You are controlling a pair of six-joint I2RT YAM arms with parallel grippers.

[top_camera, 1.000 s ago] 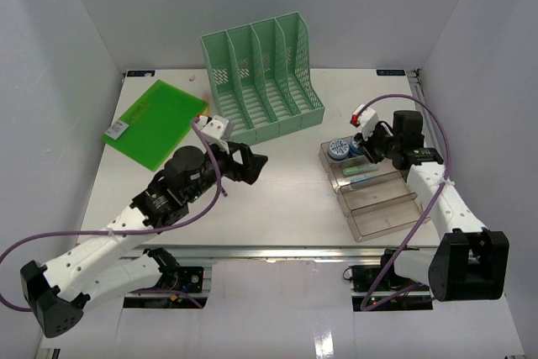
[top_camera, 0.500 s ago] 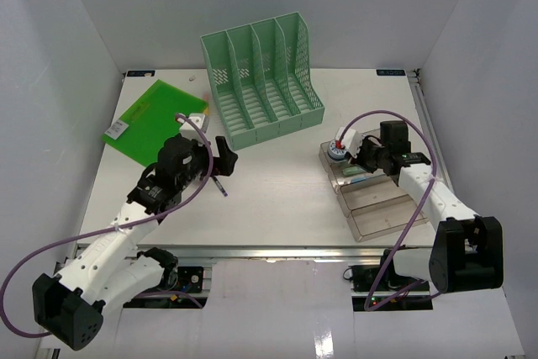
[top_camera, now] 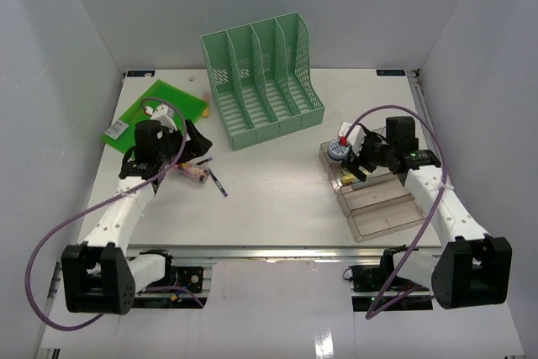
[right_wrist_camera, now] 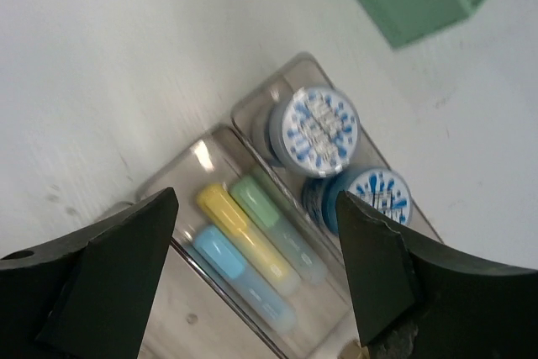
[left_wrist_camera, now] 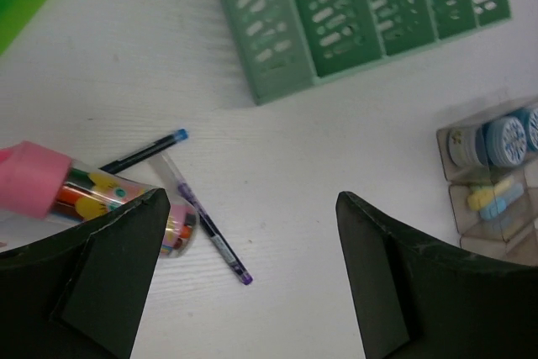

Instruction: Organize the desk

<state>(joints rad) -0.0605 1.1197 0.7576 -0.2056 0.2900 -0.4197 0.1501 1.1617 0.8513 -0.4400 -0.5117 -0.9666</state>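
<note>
On the white desk (top_camera: 277, 182) two pens lie crossed, a purple one (left_wrist_camera: 206, 229) and a blue-tipped one (left_wrist_camera: 143, 151). Beside them lies a clear tube with a pink cap (left_wrist_camera: 71, 195). My left gripper (left_wrist_camera: 252, 199) hovers open above them, with nothing between its fingers; in the top view it (top_camera: 195, 147) is at the left of the desk. My right gripper (right_wrist_camera: 256, 199) stands open over the clear stepped tray (top_camera: 382, 216). Yellow (right_wrist_camera: 239, 237), green (right_wrist_camera: 277, 224) and blue (right_wrist_camera: 239, 279) highlighters lie in the tray's second step.
A green slotted file rack (top_camera: 262, 77) stands at the back centre. A flat green folder (top_camera: 155, 115) lies at the back left. Two round blue-and-white tubs (right_wrist_camera: 318, 128) fill the tray's far step. The tray's near steps hold nothing.
My right gripper moved a little over the tray and opened. The left arm swung left and back, away from the rack, to above the pens and tube.
</note>
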